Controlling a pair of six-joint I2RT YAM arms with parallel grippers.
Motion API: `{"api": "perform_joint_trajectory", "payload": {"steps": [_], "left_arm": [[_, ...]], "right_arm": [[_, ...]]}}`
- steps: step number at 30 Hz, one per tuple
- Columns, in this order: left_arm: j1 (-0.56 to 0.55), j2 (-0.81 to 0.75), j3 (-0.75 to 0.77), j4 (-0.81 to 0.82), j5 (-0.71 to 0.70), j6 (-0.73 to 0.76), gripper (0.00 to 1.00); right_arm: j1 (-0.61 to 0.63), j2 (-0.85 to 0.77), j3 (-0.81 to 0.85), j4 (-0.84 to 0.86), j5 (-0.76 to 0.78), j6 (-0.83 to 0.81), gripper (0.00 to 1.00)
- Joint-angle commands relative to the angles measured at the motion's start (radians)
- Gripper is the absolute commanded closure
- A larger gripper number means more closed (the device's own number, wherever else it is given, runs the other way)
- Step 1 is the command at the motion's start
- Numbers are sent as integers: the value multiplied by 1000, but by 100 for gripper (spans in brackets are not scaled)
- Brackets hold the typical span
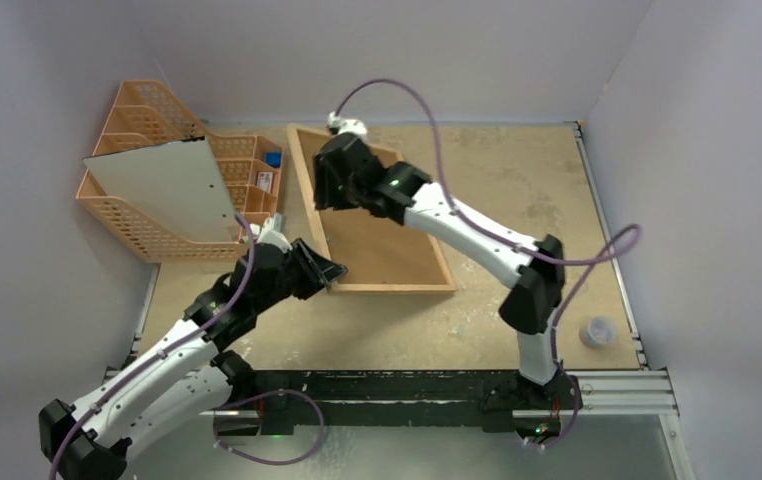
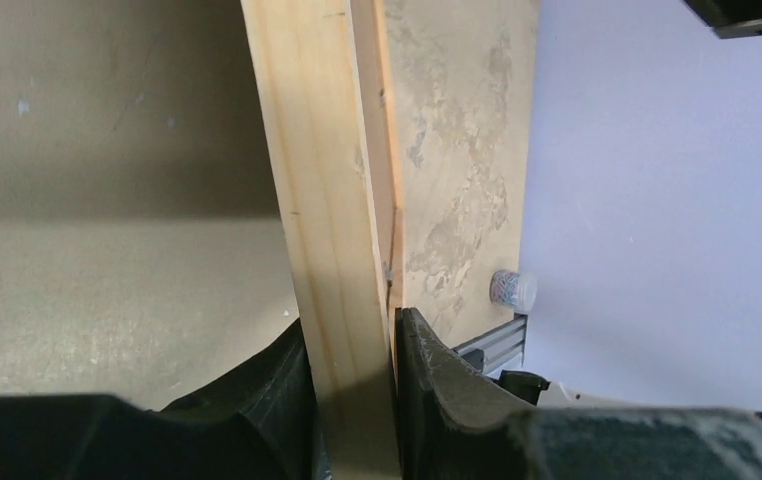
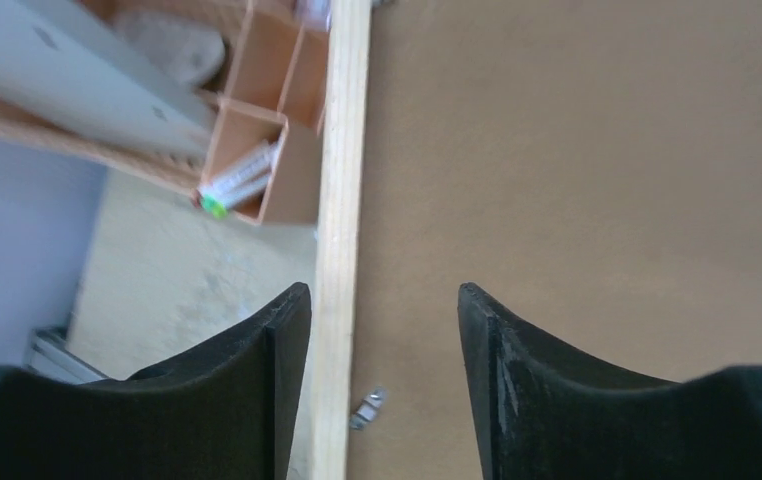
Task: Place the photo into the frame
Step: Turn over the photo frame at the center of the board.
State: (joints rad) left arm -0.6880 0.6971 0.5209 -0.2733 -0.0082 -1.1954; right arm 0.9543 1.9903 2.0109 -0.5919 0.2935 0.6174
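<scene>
The left gripper (image 2: 352,325) is closed on the near-left corner of the large rectangular frame (image 1: 387,286) of thin light-wood edging, its fingers (image 2: 422,365) pressed on either side of the rail. The right gripper (image 3: 382,290) hangs over the frame's left rail further back. Its jaws are moderately wide and hold nothing, one finger left of the rail and the other over the flat brown hardboard panel (image 3: 577,200) that fills the frame. A small metal tab (image 3: 369,405) sits at the seam of rail and panel.

The frame is held tilted, its near-left corner raised well above the speckled table (image 1: 517,180), back side up. To its left stands an orange plastic mesh organizer (image 1: 147,235) with a pale sheet (image 1: 162,185) leaning in it. No printed face shows anywhere, so I cannot tell whether that sheet is the photo turned white side out, or whether the photo lies hidden under the panel.

This looks like work on the frame's back, with the left arm steadying it. The next move likely needs the right fingers brought down onto a tab or the panel's edge, without tipping the frame out of the left grip.
</scene>
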Motion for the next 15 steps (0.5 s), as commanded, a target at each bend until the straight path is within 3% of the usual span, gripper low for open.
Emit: {"api": "perform_joint_trajectory", "payload": {"steps": [1,7,15], "left_arm": [[0,69,292,-187,-111,269,100],[-1,254,609,-436,-247,478,100],[0,544,1023,-654,-221,747,100]], "right_arm": [[-127,-237,-75,85,-2,19,40],[-263,-451,-291,204,-80,40,36],[-333,-507,-365,207,-152,39,34]]}}
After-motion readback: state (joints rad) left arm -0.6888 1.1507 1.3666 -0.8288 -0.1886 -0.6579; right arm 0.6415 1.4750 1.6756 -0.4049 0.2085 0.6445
